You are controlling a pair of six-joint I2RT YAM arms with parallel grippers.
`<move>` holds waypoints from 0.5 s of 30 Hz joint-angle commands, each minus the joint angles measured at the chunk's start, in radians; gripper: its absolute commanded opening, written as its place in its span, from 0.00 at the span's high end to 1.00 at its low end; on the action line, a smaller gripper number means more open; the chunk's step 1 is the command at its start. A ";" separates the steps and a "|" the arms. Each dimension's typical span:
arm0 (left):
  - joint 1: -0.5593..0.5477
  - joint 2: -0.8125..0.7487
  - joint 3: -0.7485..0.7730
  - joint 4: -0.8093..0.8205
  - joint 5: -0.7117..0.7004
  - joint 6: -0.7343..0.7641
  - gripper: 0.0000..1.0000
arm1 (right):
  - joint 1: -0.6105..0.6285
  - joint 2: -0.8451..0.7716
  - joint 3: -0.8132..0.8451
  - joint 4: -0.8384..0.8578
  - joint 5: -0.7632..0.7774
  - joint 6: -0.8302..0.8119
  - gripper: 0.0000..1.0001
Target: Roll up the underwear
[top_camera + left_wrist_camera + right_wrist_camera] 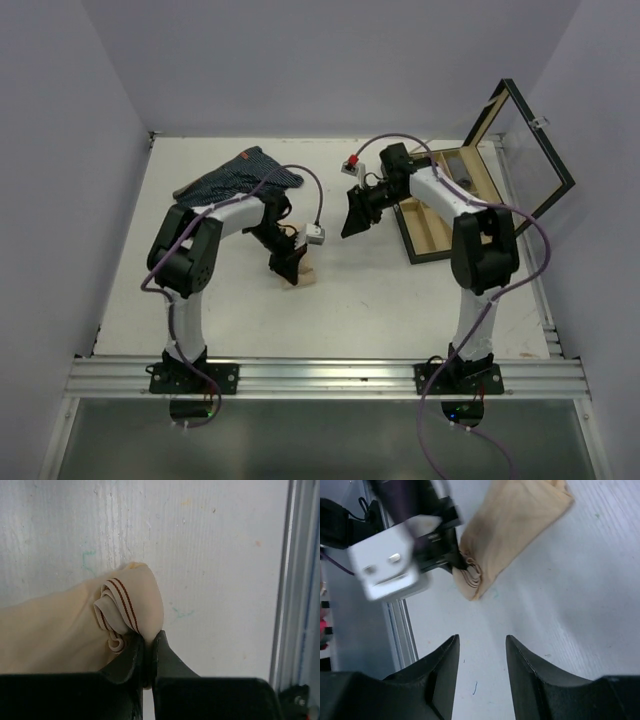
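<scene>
The beige underwear [305, 277] lies in a flat folded strip on the table in front of the left arm. Its coiled end with thin red-striped trim [117, 607] faces the left wrist camera. My left gripper [148, 645] is shut on the edge of that strip, with cloth pinched between the jaws. The right wrist view shows the same strip [512, 525] with the left gripper [451, 560] at its end. My right gripper [481, 647] hangs open above bare table, a short way from the strip and holding nothing. The navy striped underwear [240, 175] lies crumpled at the far left.
A compartmented wooden box [440, 215] stands at the far right with its glass lid [530, 145] raised. The metal rail [330, 377] runs along the near table edge, close to the left gripper. Walls close in both sides.
</scene>
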 commanded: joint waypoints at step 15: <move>0.094 0.442 0.250 -0.406 0.083 0.173 0.86 | 0.464 -0.328 -0.401 0.362 0.266 -0.469 0.45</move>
